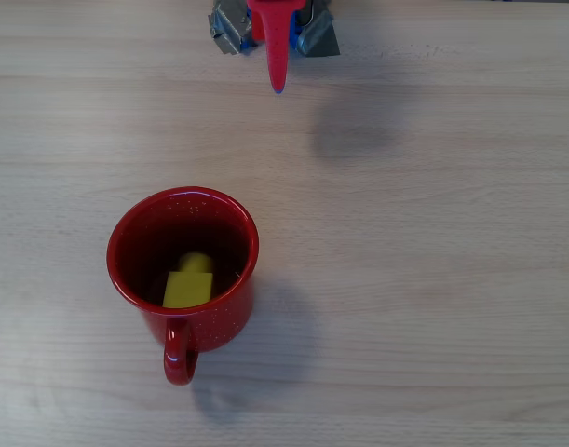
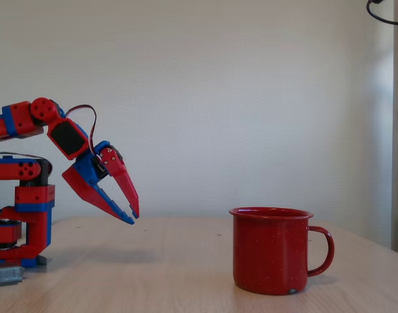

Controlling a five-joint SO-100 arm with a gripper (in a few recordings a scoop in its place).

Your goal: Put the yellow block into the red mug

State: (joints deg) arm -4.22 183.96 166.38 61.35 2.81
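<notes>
Red mug [image 1: 182, 270] holds yellow block [image 1: 188, 284], stud up-frame.

The red-and-blue plastic arm [image 2: 29, 189] is folded back over its base at the left of the fixed view, its wrist angling down to the right. Its two-finger gripper [image 2: 131, 216] hangs above the table, its jaws slightly apart with nothing between them. In the overhead view its red finger [image 1: 277, 51] points down the picture from the top edge
</notes>
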